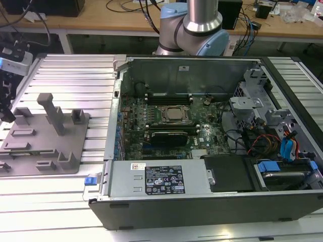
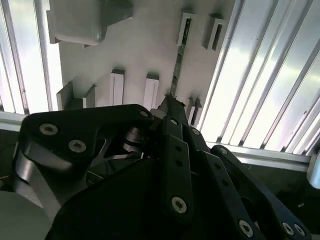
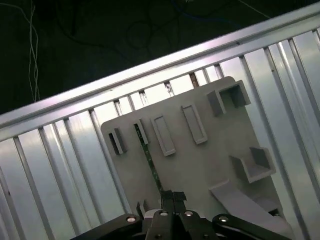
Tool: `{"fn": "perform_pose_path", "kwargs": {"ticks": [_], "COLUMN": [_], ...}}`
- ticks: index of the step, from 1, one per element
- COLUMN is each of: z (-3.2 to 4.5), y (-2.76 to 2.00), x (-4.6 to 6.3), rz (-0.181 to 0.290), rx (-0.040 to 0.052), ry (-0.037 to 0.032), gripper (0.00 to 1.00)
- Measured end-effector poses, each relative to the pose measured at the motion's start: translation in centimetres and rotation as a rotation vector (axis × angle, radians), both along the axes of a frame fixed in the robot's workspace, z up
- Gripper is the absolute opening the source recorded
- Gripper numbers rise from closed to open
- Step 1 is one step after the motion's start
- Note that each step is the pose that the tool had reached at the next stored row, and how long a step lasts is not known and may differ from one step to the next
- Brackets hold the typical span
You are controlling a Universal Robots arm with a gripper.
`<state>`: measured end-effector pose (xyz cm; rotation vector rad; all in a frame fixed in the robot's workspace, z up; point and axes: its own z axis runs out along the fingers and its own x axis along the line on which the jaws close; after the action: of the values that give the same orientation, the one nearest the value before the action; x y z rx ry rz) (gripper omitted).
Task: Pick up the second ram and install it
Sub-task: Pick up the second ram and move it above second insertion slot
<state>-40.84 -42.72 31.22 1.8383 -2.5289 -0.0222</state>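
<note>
The second ram (image 3: 149,160) is a thin green stick standing on edge in the holders of a grey fixture plate (image 3: 200,165); it also shows in the second wrist view as the ram (image 2: 177,65). My gripper (image 3: 173,196) hangs over the ram's near end, its black fingertips (image 2: 169,105) pressed together. They do not touch the stick. In the exterior view the gripper (image 1: 7,113) sits at the far left, above the plate (image 1: 43,151).
An open computer case (image 1: 202,201) with its motherboard (image 1: 171,118) lies to the exterior view's right of the plate. Both rest on a ribbed aluminium table (image 1: 75,75). Grey posts and blocks (image 1: 53,113) rise from the plate. The arm's base (image 1: 194,30) stands behind the case.
</note>
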Motion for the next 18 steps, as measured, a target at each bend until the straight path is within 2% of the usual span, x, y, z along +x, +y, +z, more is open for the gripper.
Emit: {"fn": "perform_pose_path", "kwargs": {"ticks": [4, 7, 10, 13, 18], "z": [-0.09, -0.14, -0.27, -1.1, -1.78], "y": [0.0, 0.0, 0.0, -0.12, -0.15], "x": [0.0, 0.0, 0.0, -0.1, -0.2], "rz": [0.15, 0.206, 0.209, 0.2, 0.195], "rx": [-0.0005, -0.0016, -0.0013, -0.0001, -0.0001], "ry": [-0.0001, 0.0001, -0.0006, -0.0002, -0.0002], "gripper": [0.08, 0.08, 0.08, 0.08, 0.08]}}
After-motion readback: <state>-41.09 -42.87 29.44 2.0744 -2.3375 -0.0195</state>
